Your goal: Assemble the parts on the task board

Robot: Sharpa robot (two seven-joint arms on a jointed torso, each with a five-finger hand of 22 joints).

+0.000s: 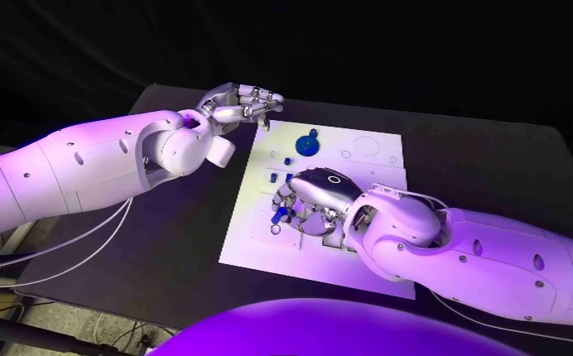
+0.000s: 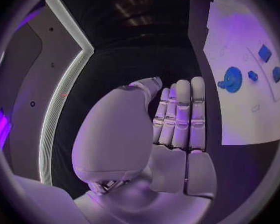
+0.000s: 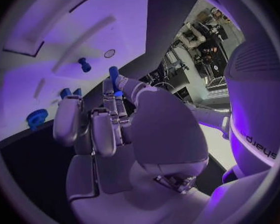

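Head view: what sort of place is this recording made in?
Probably a robot lab test bench. A white task board with small blue parts lies on a black table, with dark drapes behind and equipment racks in the right wrist view.

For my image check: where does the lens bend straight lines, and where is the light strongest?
Left wrist view: the board edge curves, a fisheye effect. Right wrist view: the board is washed pale by bright light. Head view: the board is brightest; the table stays dark.
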